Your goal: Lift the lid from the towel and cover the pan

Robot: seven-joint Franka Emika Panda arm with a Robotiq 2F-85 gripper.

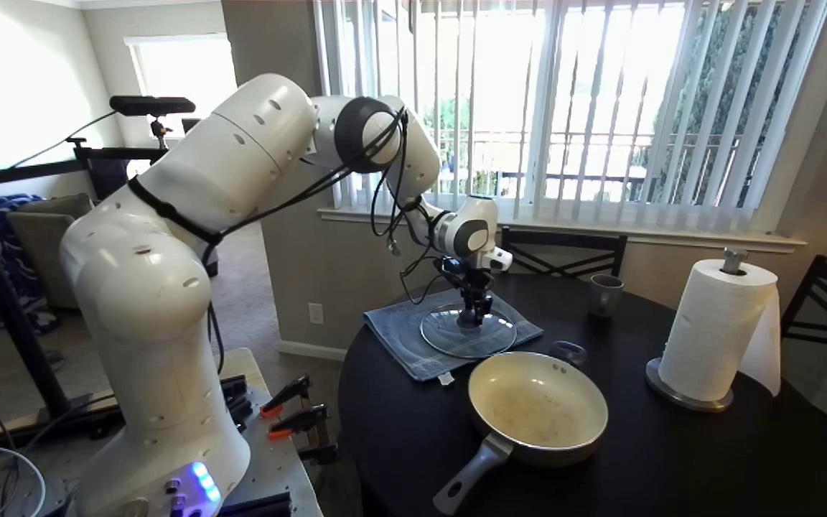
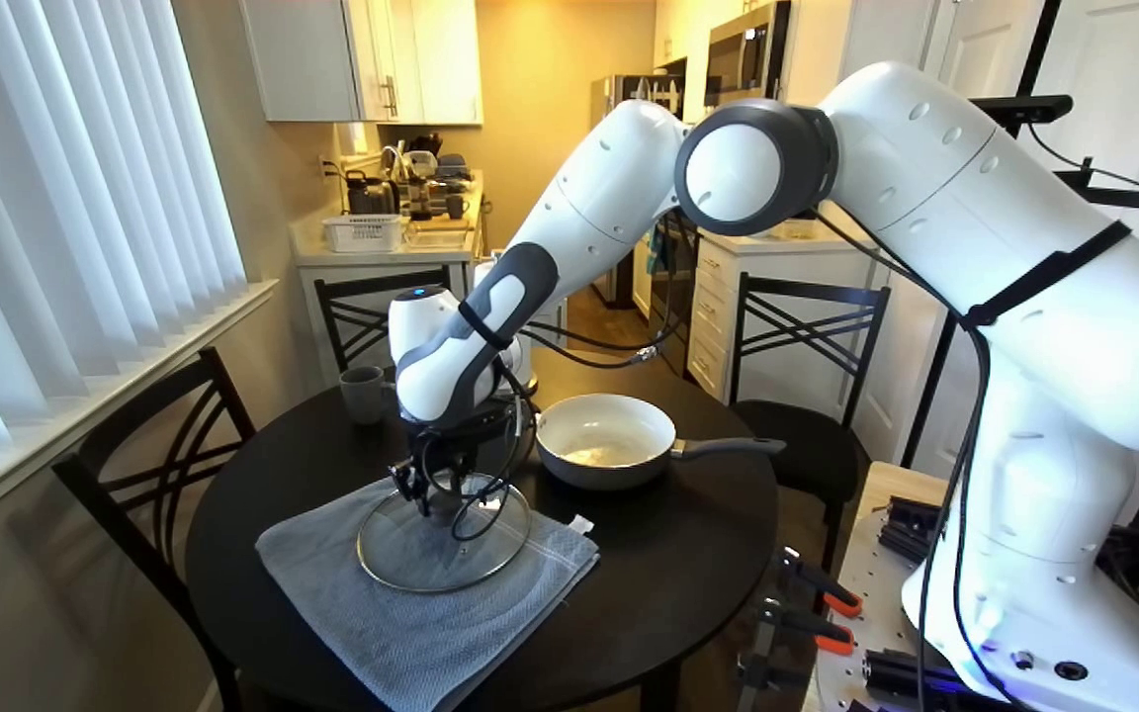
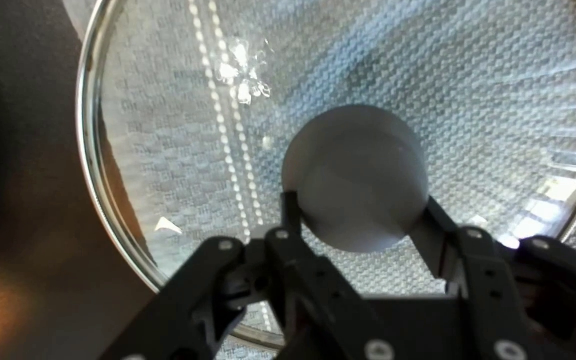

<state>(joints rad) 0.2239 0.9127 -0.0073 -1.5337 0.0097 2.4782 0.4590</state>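
The clear glass lid (image 1: 449, 337) with its metal rim lies flat on the grey-blue towel (image 1: 395, 327); I see no clear gap under it. Both also show in an exterior view, the lid (image 2: 431, 564) and the towel (image 2: 332, 583). In the wrist view, the lid's dark round knob (image 3: 358, 160) sits between my fingers. My gripper (image 3: 360, 205) is shut on it, a fingertip touching each side. The gripper points down over the lid in both exterior views (image 1: 477, 314) (image 2: 426, 502). The cream-yellow pan (image 1: 539, 402) stands uncovered beside the towel; it also shows here (image 2: 604, 435).
The pan's handle (image 1: 474, 470) reaches toward the robot base side. A grey mug (image 1: 605, 296) stands behind the pan. A paper towel roll (image 1: 718, 330) on a metal stand is farther along the round dark table (image 1: 672, 467). Chairs (image 2: 807, 396) surround the table. Cables hang from the arm.
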